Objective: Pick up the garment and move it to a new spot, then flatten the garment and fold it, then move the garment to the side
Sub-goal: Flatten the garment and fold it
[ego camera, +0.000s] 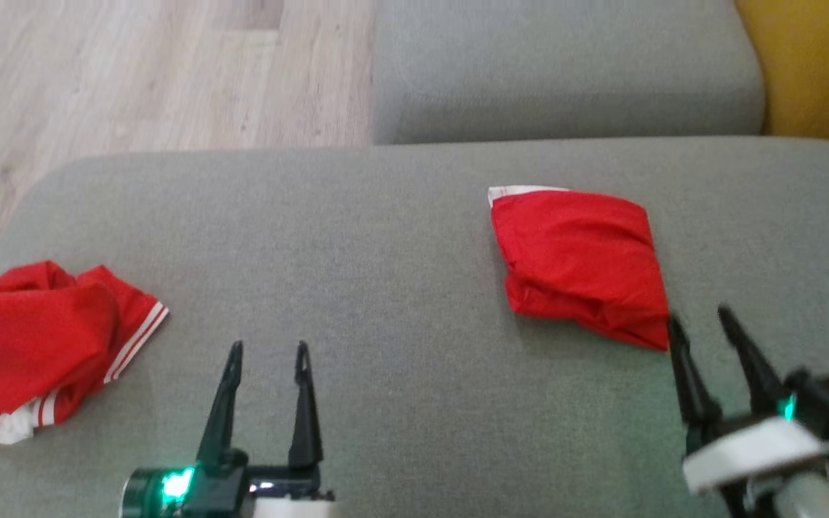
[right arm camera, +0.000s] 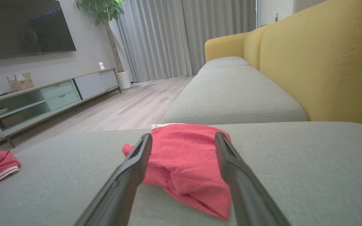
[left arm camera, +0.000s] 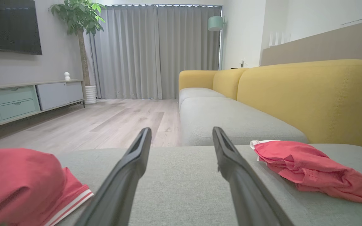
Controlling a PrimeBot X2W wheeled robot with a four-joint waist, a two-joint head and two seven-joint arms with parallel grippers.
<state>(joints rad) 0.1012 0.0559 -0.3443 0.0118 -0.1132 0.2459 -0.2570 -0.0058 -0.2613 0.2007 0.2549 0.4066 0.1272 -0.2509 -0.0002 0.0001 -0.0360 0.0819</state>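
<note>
While right pincer (ego camera: 699,315) blurs beside folded garment (ego camera: 580,262), crumpled garment (ego camera: 33,338) cropped at left

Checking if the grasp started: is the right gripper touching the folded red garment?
Cannot tell. In the head view the right gripper sits at a corner of the folded red garment, with neither gap nor contact plain.

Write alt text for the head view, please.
A folded red garment lies on a grey cushion, the open right gripper at its near corner. A crumpled red garment lies left of the open left gripper.
</note>
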